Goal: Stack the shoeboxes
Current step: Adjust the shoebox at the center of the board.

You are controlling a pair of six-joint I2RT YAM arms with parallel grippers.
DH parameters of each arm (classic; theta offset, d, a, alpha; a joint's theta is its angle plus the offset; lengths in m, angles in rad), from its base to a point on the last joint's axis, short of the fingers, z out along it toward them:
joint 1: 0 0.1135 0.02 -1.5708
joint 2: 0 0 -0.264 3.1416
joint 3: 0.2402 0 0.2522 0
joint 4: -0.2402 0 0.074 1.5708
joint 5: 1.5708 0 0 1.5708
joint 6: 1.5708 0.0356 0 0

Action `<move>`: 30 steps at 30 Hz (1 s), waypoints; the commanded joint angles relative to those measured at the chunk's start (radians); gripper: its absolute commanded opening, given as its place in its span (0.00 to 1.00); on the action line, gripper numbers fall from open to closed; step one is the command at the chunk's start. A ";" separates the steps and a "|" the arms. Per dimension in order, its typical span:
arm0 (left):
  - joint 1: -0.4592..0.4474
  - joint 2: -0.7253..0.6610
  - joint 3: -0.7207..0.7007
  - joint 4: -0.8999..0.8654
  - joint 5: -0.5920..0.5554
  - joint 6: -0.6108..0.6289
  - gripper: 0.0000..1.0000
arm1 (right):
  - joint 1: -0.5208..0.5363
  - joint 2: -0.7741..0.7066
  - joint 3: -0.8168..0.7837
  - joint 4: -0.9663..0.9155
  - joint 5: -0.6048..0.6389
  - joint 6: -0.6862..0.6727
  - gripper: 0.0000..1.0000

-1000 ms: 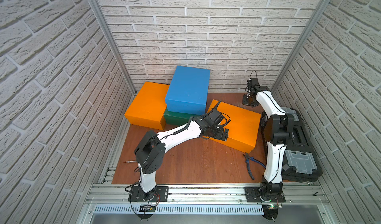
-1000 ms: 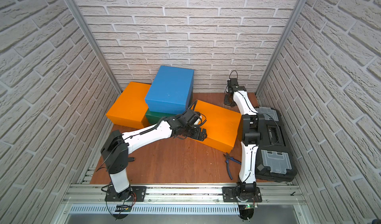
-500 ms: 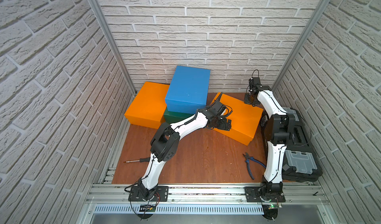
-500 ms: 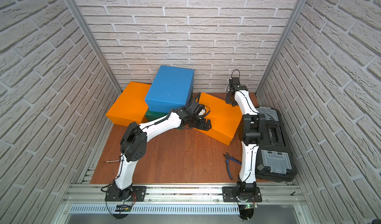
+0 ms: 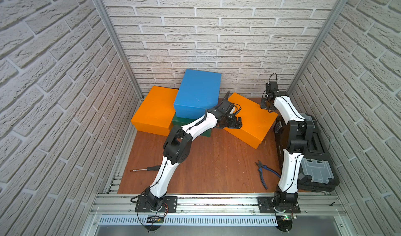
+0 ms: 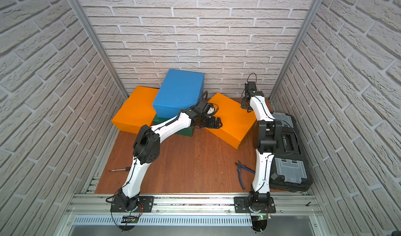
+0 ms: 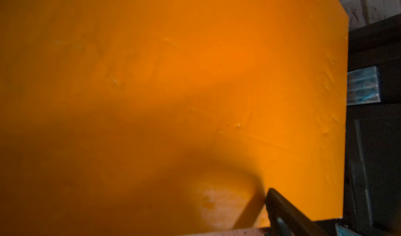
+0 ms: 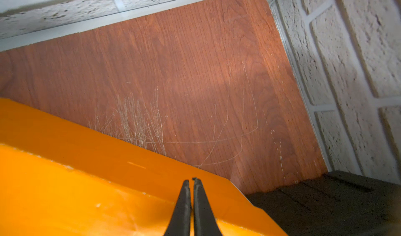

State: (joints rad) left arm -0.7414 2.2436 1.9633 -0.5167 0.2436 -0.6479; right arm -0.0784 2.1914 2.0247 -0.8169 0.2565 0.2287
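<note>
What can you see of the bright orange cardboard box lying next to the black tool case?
Plain, rectangular and lidded, the bright orange cardboard shoebox has a lightly scuffed top. It lies on the brown wooden table, askew to the walls, close beside the black tool case. The open left gripper is over one end of its lid; the shut right gripper is at its far edge. Whether either touches it cannot be told.

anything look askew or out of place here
Yes: the right orange box lies diagonal on the table, unstacked. The green box pokes out crookedly under the blue box. Pliers and a screwdriver lie loose in front.
</note>
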 commanded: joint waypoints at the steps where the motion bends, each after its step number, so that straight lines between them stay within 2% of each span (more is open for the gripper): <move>1: 0.037 0.009 0.025 0.036 -0.056 0.015 0.98 | 0.003 -0.037 -0.063 -0.096 -0.080 0.013 0.09; 17: 0.096 0.024 0.062 0.039 -0.055 0.048 0.98 | 0.004 -0.346 -0.433 -0.073 -0.233 0.073 0.10; 22: 0.097 0.043 0.106 0.022 -0.042 0.054 0.98 | 0.005 -0.445 -0.567 -0.041 -0.359 0.086 0.10; 27: 0.097 0.031 0.111 0.017 -0.031 0.060 0.98 | -0.001 -0.519 -0.610 -0.053 -0.427 0.081 0.13; 30: 0.094 0.019 0.102 0.009 -0.030 0.062 0.98 | -0.020 -0.565 -0.615 -0.074 -0.411 0.075 0.14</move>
State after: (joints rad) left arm -0.6441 2.2669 2.0525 -0.5236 0.1932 -0.6025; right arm -0.0868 1.6970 1.4128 -0.8776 -0.1127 0.3019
